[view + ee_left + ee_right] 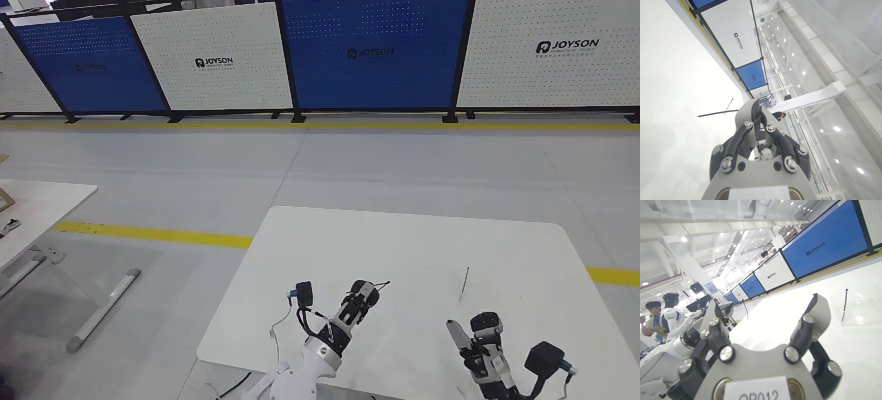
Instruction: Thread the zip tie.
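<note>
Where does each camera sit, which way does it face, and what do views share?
Top view: above the arms, looking down on the white table; both arms show at its near edge.
Left wrist view: on the left wrist, facing across the table past its shut jaws, which pinch the held zip tie.
Right wrist view: on the right wrist, facing over the table toward wall panels past its open jaws.
Shared: all three show the loose zip tie on the table.
</note>
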### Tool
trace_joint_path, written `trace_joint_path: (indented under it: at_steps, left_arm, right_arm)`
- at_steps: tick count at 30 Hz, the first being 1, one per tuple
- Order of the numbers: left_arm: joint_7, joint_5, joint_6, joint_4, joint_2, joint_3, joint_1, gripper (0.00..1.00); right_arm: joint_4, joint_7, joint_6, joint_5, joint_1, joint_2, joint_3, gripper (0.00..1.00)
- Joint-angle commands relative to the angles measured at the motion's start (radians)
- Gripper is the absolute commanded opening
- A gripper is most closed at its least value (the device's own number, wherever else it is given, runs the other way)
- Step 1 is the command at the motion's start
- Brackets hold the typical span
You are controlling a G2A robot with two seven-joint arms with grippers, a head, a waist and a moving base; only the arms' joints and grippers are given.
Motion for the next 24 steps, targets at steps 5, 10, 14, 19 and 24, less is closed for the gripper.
trace_joint_path:
  at_steps: [5,10,14,19,24]
  left_arm:
    - [0.008,0.004,0.008,0.010,-0.002,0.002,-0.006,0.00]
    - [0.084,-0.065,0.034,0.021,-0.013,-0.006,-0.020,0.00]
    - [0.159,-0.098,0.055,0.033,-0.024,-0.006,-0.032,0.00]
    - [0.263,-0.150,0.102,0.053,-0.042,-0.001,-0.062,0.00]
    - [0.321,-0.144,0.122,0.074,-0.052,0.000,-0.075,0.00]
  right_arm:
    - [0.001,0.021,0.003,0.014,0.006,-0.001,-0.003,1.00]
    - [-0.013,0.017,0.027,0.110,0.002,-0.005,0.036,1.00]
    - [-0.037,-0.014,0.009,0.178,-0.031,-0.004,0.092,1.00]
    - [-0.057,-0.060,0.018,0.316,-0.068,-0.008,0.164,1.00]
    - [-0.057,-0.076,0.031,0.421,-0.075,-0.014,0.215,1.00]
